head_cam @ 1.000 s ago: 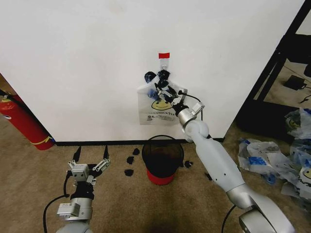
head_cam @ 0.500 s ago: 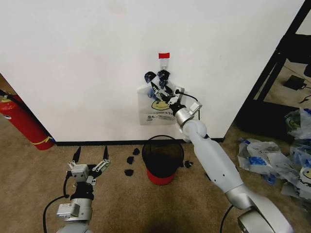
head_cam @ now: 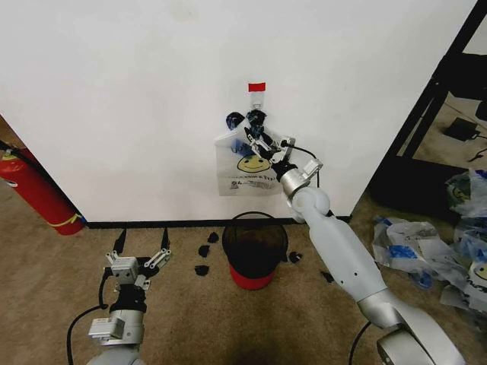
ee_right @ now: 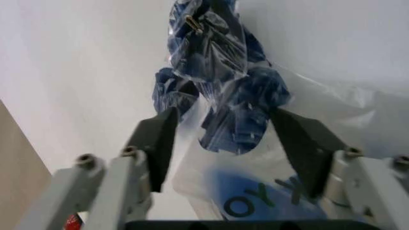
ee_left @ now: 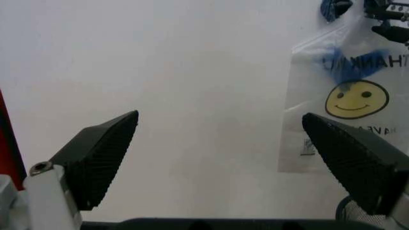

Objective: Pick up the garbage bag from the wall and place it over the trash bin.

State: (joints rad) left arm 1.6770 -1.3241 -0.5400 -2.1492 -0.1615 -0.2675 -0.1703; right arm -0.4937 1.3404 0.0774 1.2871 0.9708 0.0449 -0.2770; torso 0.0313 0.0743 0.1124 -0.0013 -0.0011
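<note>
The garbage bag (head_cam: 243, 169), white with a yellow smiley face, hangs by its bunched blue handles (ee_right: 225, 103) from a small hook under red tape (head_cam: 257, 87) on the white wall (head_cam: 137, 106). My right gripper (head_cam: 256, 137) is raised to the handles. It is closing, with one finger (ee_right: 156, 143) on each side of the blue bunch and not yet closed on it. The black mesh trash bin (head_cam: 255, 245) with a red base stands on the carpet right below the bag. My left gripper (head_cam: 141, 245) is held low and open, pointing at the wall, with the bag (ee_left: 345, 110) off to one side.
A red fire extinguisher (head_cam: 34, 190) leans at the wall on the left. Small black bits (head_cam: 205, 251) lie on the carpet around the bin. A black shelf frame (head_cam: 445, 99) stands at the right, with a heap of plastic bags (head_cam: 434, 255) beside it.
My right wrist swung slightly left and then back right, while the gripper stayed at the bag's handles. The left arm has not moved.
</note>
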